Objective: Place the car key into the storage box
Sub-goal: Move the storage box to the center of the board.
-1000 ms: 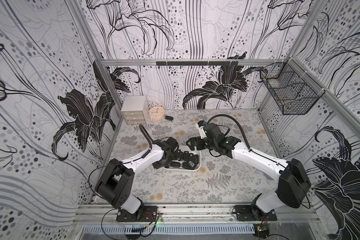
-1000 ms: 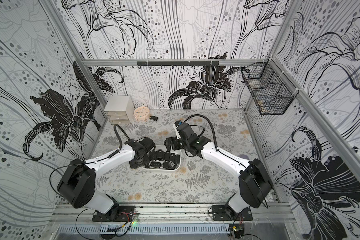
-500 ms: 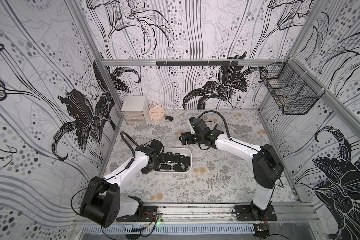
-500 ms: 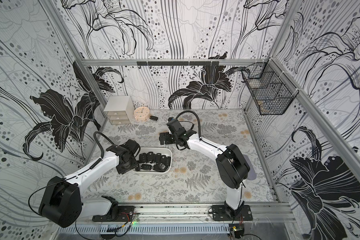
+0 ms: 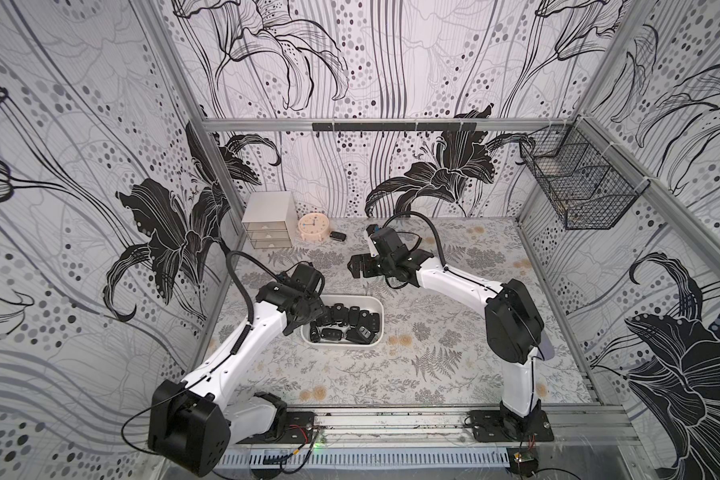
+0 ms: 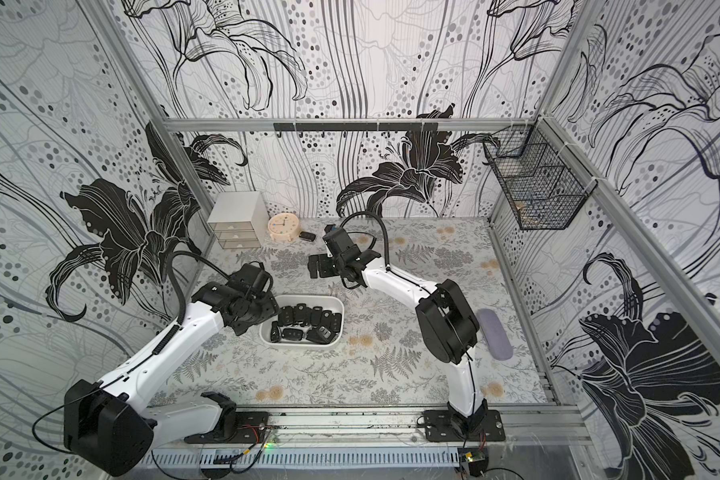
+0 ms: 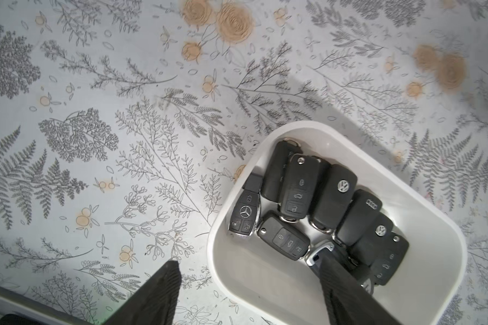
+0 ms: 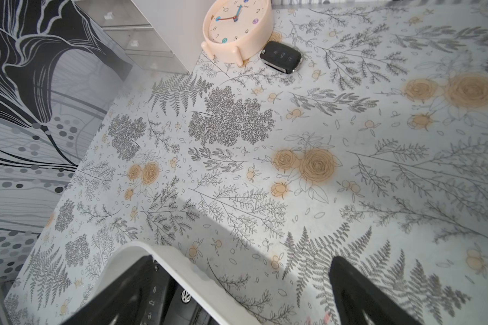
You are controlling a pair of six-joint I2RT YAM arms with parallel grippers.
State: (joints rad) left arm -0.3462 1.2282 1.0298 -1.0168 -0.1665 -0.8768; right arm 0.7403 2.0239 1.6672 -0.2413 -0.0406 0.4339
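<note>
The white storage box [image 5: 341, 345] [image 6: 308, 297] [image 7: 400, 194] sits left of the table's middle and holds several black key fobs [image 5: 346, 322] [image 7: 321, 202]. My left gripper [image 5: 308, 320] [image 7: 251, 281] hangs open over the box's left end. One of its fingers [image 7: 164, 292] is outside the rim and one is above the fobs. A lone black car key [image 5: 338, 236] [image 6: 307, 235] [image 8: 281, 56] lies on the table beside the clock. My right gripper [image 5: 357, 266] [image 8: 237, 281] hovers open and empty behind the box, whose rim [image 8: 181, 267] shows near one finger.
A peach clock [image 5: 313, 228] [image 8: 237, 28] and a grey three-drawer cabinet [image 5: 267, 224] stand at the back left. A black wire basket [image 5: 574, 187] hangs on the right wall. A grey oblong pad [image 6: 493, 334] lies near the right arm's elbow.
My left gripper's jaws have gone from shut to wide open over the box. My right gripper has moved left and toward the back, staying open.
</note>
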